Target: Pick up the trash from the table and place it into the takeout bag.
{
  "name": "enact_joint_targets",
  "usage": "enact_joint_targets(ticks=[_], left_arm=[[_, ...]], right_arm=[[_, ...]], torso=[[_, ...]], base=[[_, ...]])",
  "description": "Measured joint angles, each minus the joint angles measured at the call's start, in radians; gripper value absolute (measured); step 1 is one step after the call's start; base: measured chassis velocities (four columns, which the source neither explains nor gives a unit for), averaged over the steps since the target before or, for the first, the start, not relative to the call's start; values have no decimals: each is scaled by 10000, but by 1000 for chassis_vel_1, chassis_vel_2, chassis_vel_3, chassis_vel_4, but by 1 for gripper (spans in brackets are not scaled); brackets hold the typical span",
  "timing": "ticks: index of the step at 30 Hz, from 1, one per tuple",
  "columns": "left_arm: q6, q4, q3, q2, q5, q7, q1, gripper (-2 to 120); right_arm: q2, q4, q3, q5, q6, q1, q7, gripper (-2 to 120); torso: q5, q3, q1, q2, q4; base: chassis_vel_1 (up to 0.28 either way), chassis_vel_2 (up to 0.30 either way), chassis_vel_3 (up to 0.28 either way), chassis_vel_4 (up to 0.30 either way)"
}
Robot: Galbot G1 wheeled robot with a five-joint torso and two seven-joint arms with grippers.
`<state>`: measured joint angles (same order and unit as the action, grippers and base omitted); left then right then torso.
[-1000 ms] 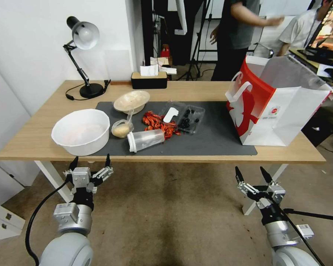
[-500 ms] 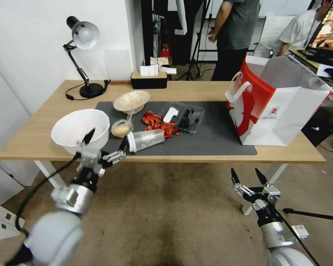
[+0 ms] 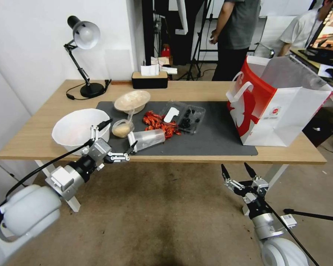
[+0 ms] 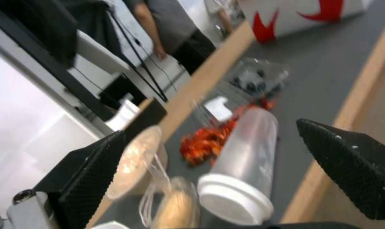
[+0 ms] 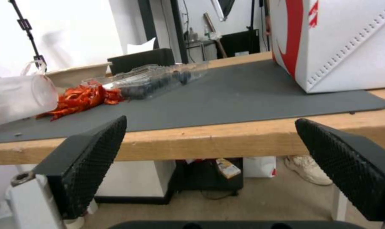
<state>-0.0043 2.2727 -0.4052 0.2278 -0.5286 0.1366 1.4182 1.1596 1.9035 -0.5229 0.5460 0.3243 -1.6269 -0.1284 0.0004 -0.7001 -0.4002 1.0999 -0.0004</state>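
Note:
The trash lies on the table's (image 3: 196, 90) dark mat (image 3: 218, 136). It includes a clear tumbler (image 3: 147, 138) (image 4: 248, 159) on its side, a small tub of beige food (image 3: 121, 126) (image 4: 178, 206), a beige bowl (image 3: 132, 100), red food scraps (image 3: 159, 123) (image 5: 80, 97) and a clear berry tray (image 3: 187, 118). My left gripper (image 3: 123, 132) (image 4: 210, 128) is open at the table's front edge, just short of the tumbler's white lid. The takeout bag (image 3: 277, 103) (image 5: 341, 41) stands open at the right end. My right gripper (image 3: 234, 166) (image 5: 210, 121) hangs open below the table edge.
A large white bowl (image 3: 77, 129) sits at the front left, beside my left arm. A desk lamp (image 3: 83, 37) and a black tissue box (image 3: 150, 79) stand along the back edge. People stand behind the table. Bare floor lies in front.
My left arm has risen and swung right, bringing its open gripper to the tumbler's lid end. The right gripper has drifted slightly left and lower.

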Motion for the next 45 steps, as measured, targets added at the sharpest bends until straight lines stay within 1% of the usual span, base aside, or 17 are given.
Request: enact_joint_targets(ticks=[1, 2, 5, 12, 17, 20, 21, 24, 29, 32, 33, 36, 37, 40, 41, 43, 45], left_arm=[[11, 36, 2, -390, -283, 61, 107, 100], [11, 36, 2, -390, -283, 61, 107, 100], [-36, 10, 3, -1249, -960, 140, 328, 100], [-107, -416, -207, -1349, -1600, -116, -112, 100], [-282, -816, -145, -1106, -1444, -235, -211, 100], [-313, -1313, 1013, -567, -731, -252, -1421, 100], [-313, -1313, 1013, -567, -731, -252, -1421, 100], [-223, -1508, 1670, -86, -728, -331, -2487, 100], [-193, -1504, 2044, 195, -844, -387, -3112, 100], [-64, -1524, 2874, 407, -1056, -609, -4182, 100], [-64, -1524, 2874, 407, -1056, -609, -4182, 100], [1006, -1395, 4027, 731, -1772, -1069, -5725, 100], [1006, -1395, 4027, 731, -1772, -1069, -5725, 100], [1517, -1399, 5222, 1031, -1998, -1172, -6721, 100], [1517, -1399, 5222, 1031, -1998, -1172, -6721, 100], [1793, -1534, 5857, 1301, -2271, -1188, -7338, 100], [1880, -1610, 6040, 1392, -2382, -1188, -7544, 100]], right_arm=[[2, 0, 0, 0, 2, -23, -5, 100], [2, 0, 0, 0, 2, -23, -5, 100], [50, -6, 42, -28, 7, -22, -12, 100], [75, 46, 80, -69, 4, -27, -11, 100], [70, 109, -26, -64, 6, -117, 7, 100], [89, 187, -36, -66, 6, -184, 41, 100], [89, 187, -36, -66, 6, -184, 41, 100], [117, 222, -38, -88, -12, -212, 106, 100], [134, 273, -42, -161, -33, -253, 166, 100], [165, 297, -55, -226, -40, -280, 221, 100], [165, 297, -55, -226, -40, -280, 221, 100], [186, 292, -113, -259, -41, -299, 301, 100], [186, 292, -113, -259, -41, -299, 301, 100], [209, 278, -178, -279, -27, -368, 330, 100], [209, 278, -178, -279, -27, -368, 330, 100], [219, 274, -228, -282, -17, -405, 367, 100], [219, 269, -247, -282, -12, -416, 380, 100]], torso=[[-2, 1, 1, 0, 4], [-2, 1, 1, 0, 4], [-3, 1, 2, 0, 5], [-5, 1, 2, 0, 5], [-4, 1, 2, 0, 5], [-6, 1, 3, 0, 6], [-6, 1, 3, 0, 6], [-3, 1, 2, 0, 3], [-3, 2, 3, 0, 4], [-5, 2, 4, 0, 6], [-5, 2, 4, 0, 6], [0, 2, 3, 1, 3], [0, 2, 3, 1, 3], [-4, 1, 3, 0, 5], [-4, 1, 3, 0, 5], [-5, 2, 3, 0, 4], [-5, 1, 3, 0, 4]], base=[[0, 0, 0, 0], [0, 0, 0, 0], [0, 0, 0, 0], [0, 0, 0, 0], [0, 0, 0, 0], [0, 0, 0, 0], [0, 0, 0, 0], [0, 0, 0, 0], [0, 0, 0, 0], [0, 0, 0, 0], [0, 0, 0, 0], [0, 0, 0, 0], [0, 0, 0, 0], [0, 0, 0, 0], [0, 0, 0, 0], [0, 0, 0, 0], [0, 0, 0, 0]])
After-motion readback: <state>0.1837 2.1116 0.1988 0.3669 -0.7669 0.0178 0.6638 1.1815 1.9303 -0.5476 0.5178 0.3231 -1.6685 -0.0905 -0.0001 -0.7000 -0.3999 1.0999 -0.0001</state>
